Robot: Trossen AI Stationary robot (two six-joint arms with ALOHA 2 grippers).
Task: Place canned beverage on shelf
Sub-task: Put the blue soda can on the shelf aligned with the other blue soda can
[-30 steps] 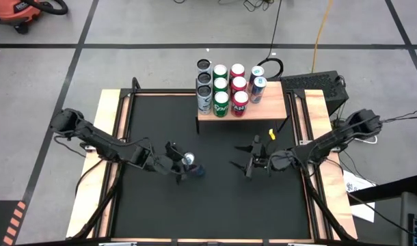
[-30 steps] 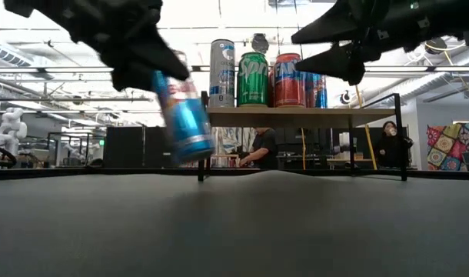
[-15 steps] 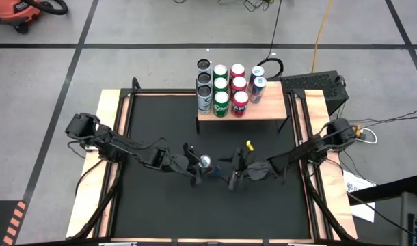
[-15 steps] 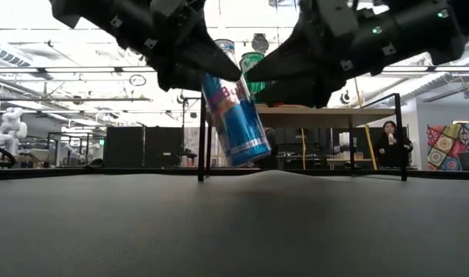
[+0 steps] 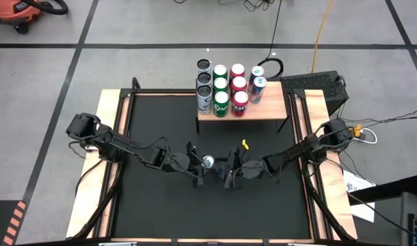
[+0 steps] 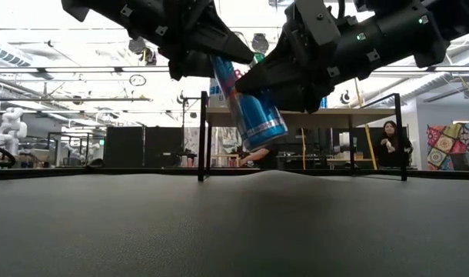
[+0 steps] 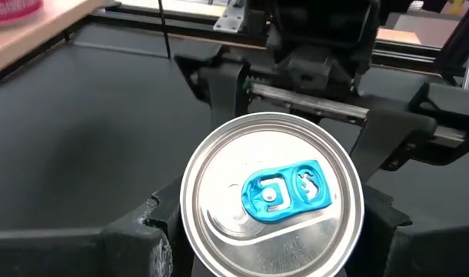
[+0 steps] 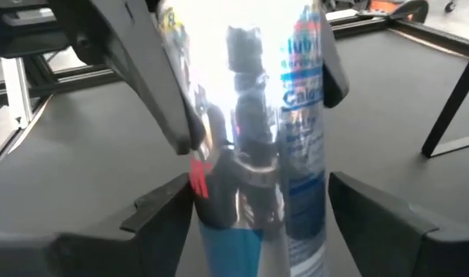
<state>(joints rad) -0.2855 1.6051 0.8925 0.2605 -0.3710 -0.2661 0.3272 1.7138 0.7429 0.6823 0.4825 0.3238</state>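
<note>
Can (image 6: 250, 108) is hanging tilted above the table (image 5: 154, 205), the left gripper (image 5: 197, 167) grasping it; right gripper (image 5: 225, 174) is standing released around its lower part.

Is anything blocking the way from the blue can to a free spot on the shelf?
Nothing visible. The blue can hangs tilted above the table, held by the left claw, with the right claw around it. The shelf has bare plank on its right part; the cans crowd its left and back.

Can (image 5: 208, 162) btwn both grippers, before shelf (image 5: 263, 109).
</note>
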